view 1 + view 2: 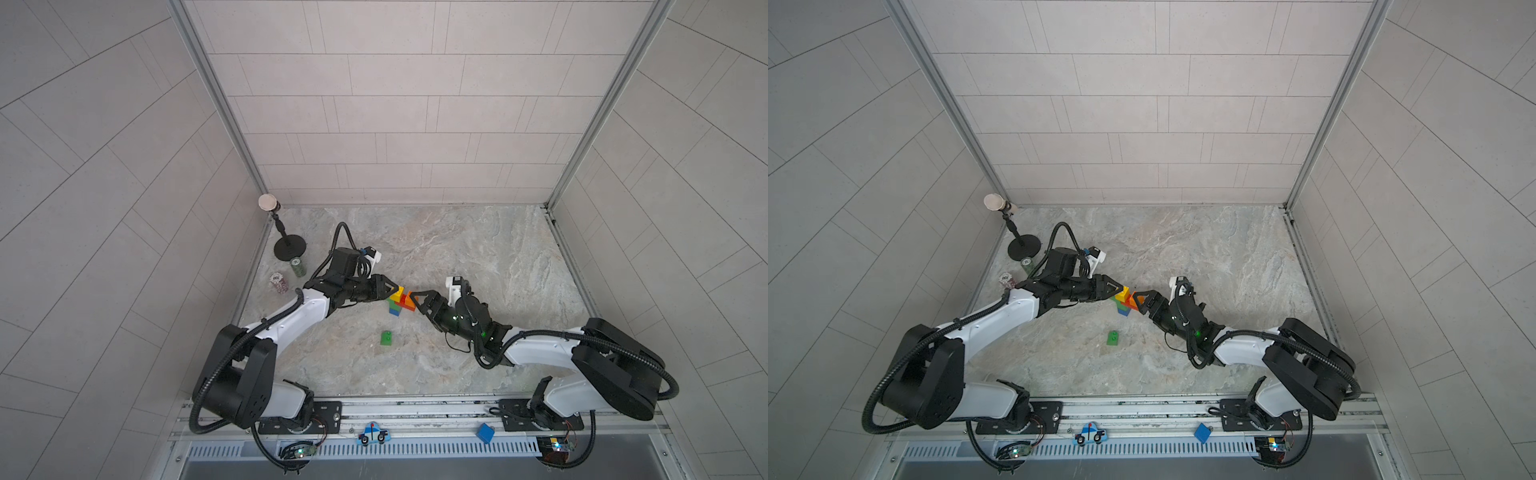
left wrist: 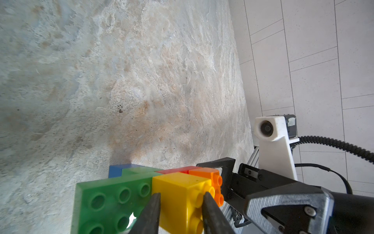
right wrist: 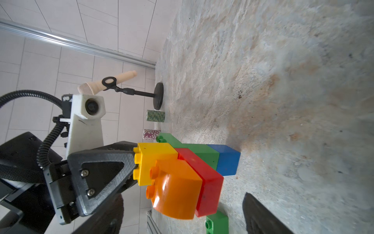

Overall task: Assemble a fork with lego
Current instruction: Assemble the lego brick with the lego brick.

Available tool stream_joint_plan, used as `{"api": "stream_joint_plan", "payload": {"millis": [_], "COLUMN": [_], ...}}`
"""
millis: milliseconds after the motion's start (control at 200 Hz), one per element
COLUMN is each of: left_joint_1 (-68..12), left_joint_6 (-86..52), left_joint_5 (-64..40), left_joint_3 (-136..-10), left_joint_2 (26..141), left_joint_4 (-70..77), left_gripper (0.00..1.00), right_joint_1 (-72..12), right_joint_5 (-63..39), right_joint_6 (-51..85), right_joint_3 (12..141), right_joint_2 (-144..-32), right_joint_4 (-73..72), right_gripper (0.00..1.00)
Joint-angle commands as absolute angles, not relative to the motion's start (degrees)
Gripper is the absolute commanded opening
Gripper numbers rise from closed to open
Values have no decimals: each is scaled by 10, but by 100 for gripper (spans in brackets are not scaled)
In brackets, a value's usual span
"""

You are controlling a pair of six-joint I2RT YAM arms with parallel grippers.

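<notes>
Multicolour plastic brick fork (image 1: 398, 302): judged stiff, light, slippery; hold flat sides. Left pincer (image 2: 181, 195) clamps yellow prong brick (image 3: 155, 158); right pincer (image 1: 414, 303) open around orange brick (image 3: 178, 192).

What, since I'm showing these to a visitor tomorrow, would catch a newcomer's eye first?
The bright brick figure in the middle of the stone table, red, orange, yellow, green and blue, draws the eye first. The left gripper pinches its yellow brick, while the right gripper stands open around the orange brick. One loose green brick lies alone nearer the robot's base.
</notes>
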State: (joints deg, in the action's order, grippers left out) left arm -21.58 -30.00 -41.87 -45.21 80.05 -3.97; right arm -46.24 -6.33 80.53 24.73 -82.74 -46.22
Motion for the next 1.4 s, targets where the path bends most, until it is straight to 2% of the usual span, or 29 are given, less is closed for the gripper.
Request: {"api": "stream_joint_plan", "payload": {"millis": [0, 210, 866, 961, 1396], "left_joint_1": [-212, -210, -208, -208, -207], "left_joint_6": [-294, -293, -292, -292, -292], "left_joint_5": [-399, -398, -397, -399, -399], "left_joint_3": [-449, -449, -450, -450, -453], "left_joint_2": [815, 814, 816, 817, 817], "left_joint_4": [-71, -73, -76, -75, -76], "left_gripper": [38, 37, 37, 37, 37], "right_joint_1": [-465, -469, -473, -473, -473], "right_joint_5": [-54, -54, -54, -55, -58], "right_joint_6": [852, 884, 900, 900, 908], "right_joint_3": [240, 229, 224, 225, 229], "right_joint_2": [-852, -899, -924, -925, -944], "right_joint_4": [-547, -618, -649, -652, -669], "right_gripper": [93, 90, 79, 74, 65]}}
